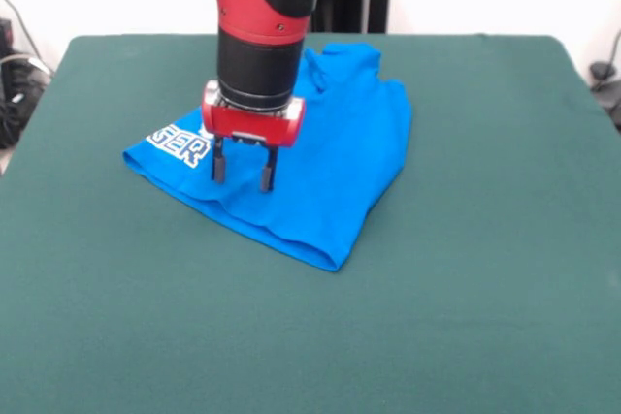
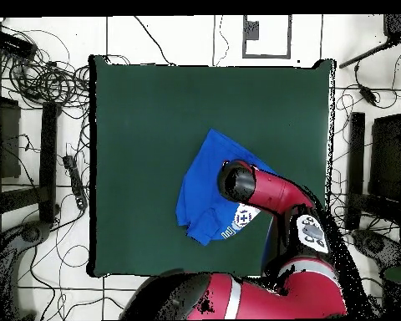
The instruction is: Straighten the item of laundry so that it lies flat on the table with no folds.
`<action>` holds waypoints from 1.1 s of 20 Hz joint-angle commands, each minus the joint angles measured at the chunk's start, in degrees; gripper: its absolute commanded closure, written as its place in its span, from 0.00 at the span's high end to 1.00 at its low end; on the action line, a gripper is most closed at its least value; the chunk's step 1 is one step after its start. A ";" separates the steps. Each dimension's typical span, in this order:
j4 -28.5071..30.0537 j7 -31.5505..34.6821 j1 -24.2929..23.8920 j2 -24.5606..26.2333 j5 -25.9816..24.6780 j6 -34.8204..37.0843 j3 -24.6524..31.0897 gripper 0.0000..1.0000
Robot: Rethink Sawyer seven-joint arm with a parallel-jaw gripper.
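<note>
Now arm vertical, gripper [image 1: 244, 175] open over T-shirt [image 1: 330, 162].

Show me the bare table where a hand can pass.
Front view: the table is bare on the camera side of the shirt and out to both side edges. It is crowded only at the shirt, where the gripper hangs with jaws open.

Lots of clutter on the tiled floor [image 2: 187, 38] around the counter [image 2: 154, 100]: tangled cables [image 2: 45, 75] off its left side in the overhead view, black stands [image 2: 356, 159] off its right, and a grey frame [image 2: 266, 35] beyond its top edge.
</note>
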 commanded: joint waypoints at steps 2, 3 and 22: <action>-1.45 9.36 0.31 1.08 1.99 2.33 4.37 1.00; -1.54 9.27 0.24 1.14 1.96 2.39 4.41 1.00; -2.99 8.79 -0.23 1.47 1.59 2.95 4.30 1.00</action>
